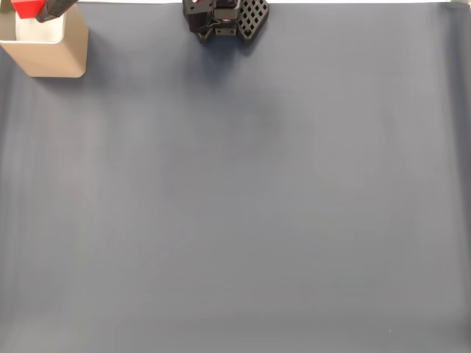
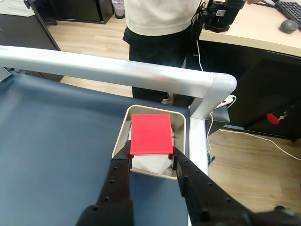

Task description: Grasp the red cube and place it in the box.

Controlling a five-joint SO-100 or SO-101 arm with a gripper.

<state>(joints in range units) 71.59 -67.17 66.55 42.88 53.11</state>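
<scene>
In the wrist view the red cube [image 2: 150, 134] sits clamped between my gripper's [image 2: 150, 154] two black fingers, held just above the open top of the box [image 2: 182, 123]. The box is tan with a white lining and stands in the table's corner against the white rail. The fixed view puts the box [image 1: 55, 55] at the top left corner of the dark mat, with the red cube [image 1: 28, 7] over its opening and a black finger [image 1: 57, 9] beside the cube.
The arm's black base [image 1: 224, 18] stands at the top middle of the grey-blue mat [image 1: 235, 206]. A white rail [image 2: 117, 70] edges the table just behind the box. A person [image 2: 160, 19] stands beyond it, near a desk [image 2: 254, 37].
</scene>
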